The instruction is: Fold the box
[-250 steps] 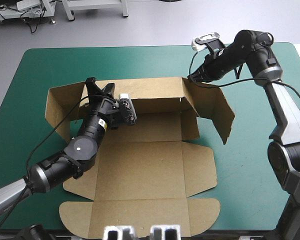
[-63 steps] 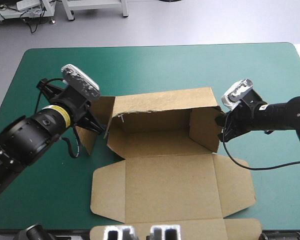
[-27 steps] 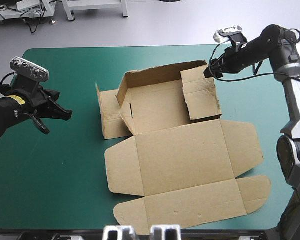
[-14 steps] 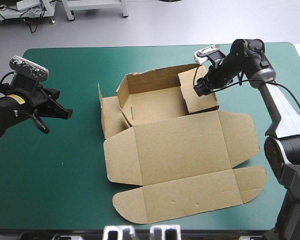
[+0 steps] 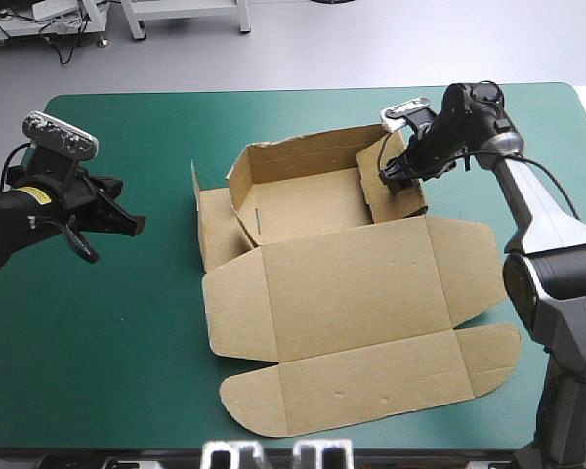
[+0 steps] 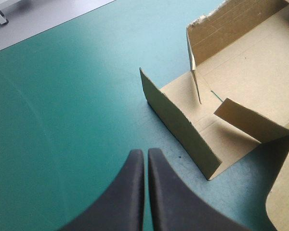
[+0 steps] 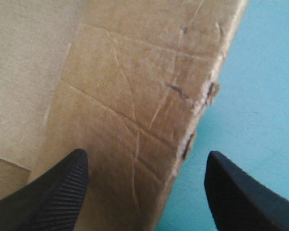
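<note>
Box (image 5: 342, 293): brown, back walls raised, lid flat on teal-green tabletop (image 5: 117, 342).
Right gripper (image 5: 389, 179): fingers (image 7: 53, 187) spread over the inward-folded right wall.
Left gripper (image 6: 145, 153): fingers (image 6: 130, 192) pressed together, well apart.

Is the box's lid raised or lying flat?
Flat: the lid lies spread on the table, while the far wall stands upright.

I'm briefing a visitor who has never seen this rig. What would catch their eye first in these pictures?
The brown box dominates mid-table: its far walls are raised into a half-formed tray, and its lid lies flat toward the near edge. The right gripper has its fingers open astride the edge of the creased right-hand wall. The left gripper, shut, hangs over the bare teal-green cover left of the box.
</note>
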You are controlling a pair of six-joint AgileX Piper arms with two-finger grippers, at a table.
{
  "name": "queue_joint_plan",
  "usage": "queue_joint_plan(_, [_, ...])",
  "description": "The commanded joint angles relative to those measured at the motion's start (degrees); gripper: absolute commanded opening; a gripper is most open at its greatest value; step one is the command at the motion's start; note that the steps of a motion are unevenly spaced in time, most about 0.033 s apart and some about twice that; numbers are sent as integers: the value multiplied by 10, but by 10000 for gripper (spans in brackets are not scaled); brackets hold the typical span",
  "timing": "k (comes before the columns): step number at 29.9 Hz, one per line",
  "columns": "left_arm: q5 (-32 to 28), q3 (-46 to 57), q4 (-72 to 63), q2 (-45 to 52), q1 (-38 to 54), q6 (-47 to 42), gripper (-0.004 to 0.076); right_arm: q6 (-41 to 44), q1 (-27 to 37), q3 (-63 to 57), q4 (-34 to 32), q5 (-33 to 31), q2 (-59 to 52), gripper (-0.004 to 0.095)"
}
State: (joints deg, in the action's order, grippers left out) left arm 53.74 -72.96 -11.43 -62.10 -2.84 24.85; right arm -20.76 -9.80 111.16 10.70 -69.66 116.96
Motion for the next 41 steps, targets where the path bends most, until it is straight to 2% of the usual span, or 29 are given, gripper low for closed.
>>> queue_joint_plan(1, [-28,-15,-15,12,1,0,12,12,3,29,17,14,1,626])
queue_joint_plan(4, [-26,-15,-15,12,1,0,12,12,3,50,60,8,26,556])
queue_joint_plan(6, [-24,-15,-15,12,1,0,12,12,3,67,88,-1,38,450])
queue_joint_plan(10, [-23,-15,-26,12,1,0,12,-8,3,85,96,-15,41,121])
queue_joint_plan(11, [-23,-15,-30,12,1,0,12,-16,3,88,90,-20,41,13])
queue_joint_plan(12, [-23,-15,-35,12,1,0,12,-16,3,87,84,-22,41,-23])
queue_joint_plan(16, [-23,-15,-45,12,1,0,12,-9,12,87,83,-22,39,-24])
queue_joint_plan(18, [-22,-15,-45,12,1,0,12,-10,20,87,105,-22,33,-25])
queue_joint_plan(24, [-41,-15,-32,12,2,-8,12,-58,78,87,256,-23,-37,-25])
queue_joint_plan(30, [-116,-15,41,4,53,-66,13,-92,166,84,309,-24,-124,-25])
queue_joint_plan(33, [-128,-15,1,-24,108,-63,13,-123,217,66,380,-24,-152,-25])
queue_joint_plan(37, [-126,-15,-123,-82,165,3,13,-148,259,32,455,-24,-171,-25])
queue_joint_plan(41, [-64,-15,-367,-157,186,196,13,-161,259,6,465,-24,-174,-25])
